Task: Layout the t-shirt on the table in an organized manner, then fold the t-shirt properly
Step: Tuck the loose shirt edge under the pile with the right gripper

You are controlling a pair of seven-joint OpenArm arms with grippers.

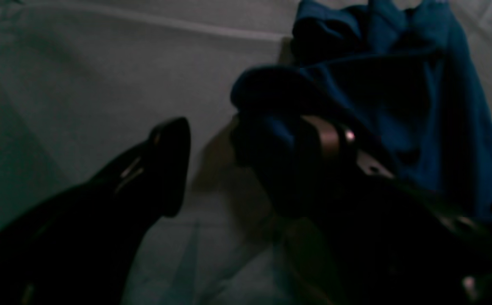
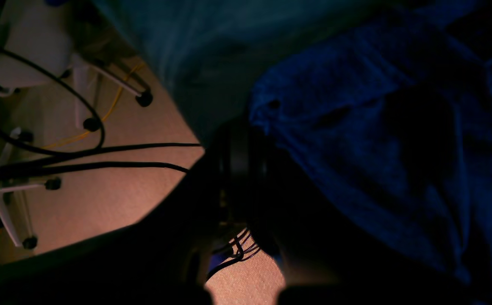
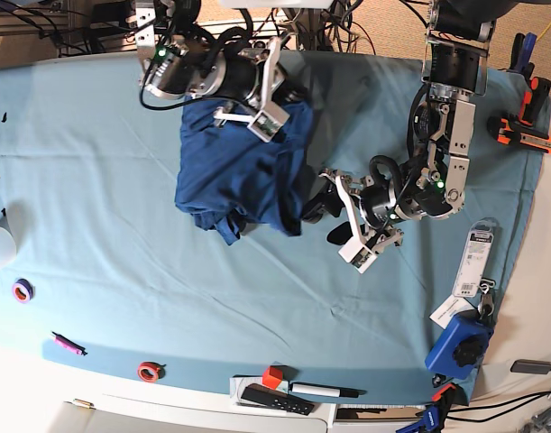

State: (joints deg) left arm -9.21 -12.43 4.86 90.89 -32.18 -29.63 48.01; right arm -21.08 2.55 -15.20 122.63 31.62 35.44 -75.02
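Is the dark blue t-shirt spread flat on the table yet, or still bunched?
Still bunched. The dark blue knit t-shirt sits in a wrinkled heap on the teal-covered table, with no sleeves or hem laid out.

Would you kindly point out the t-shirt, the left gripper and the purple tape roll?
t-shirt [image 3: 223, 176]: base view, middle of the bunched fabric.
left gripper [image 3: 327, 223]: base view, between its fingertips.
purple tape roll [image 3: 22, 290]: base view, its ring.

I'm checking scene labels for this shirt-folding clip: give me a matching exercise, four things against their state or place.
Things:
1. t-shirt
2. left pincer
3. right pincer
4. purple tape roll

States:
A. open, beside the shirt's edge
B. shut on cloth at the far table edge
C. crumpled, not yet spread
D. near the teal table's edge, apart from the shirt

Pairs: 1-C, 2-A, 3-B, 4-D
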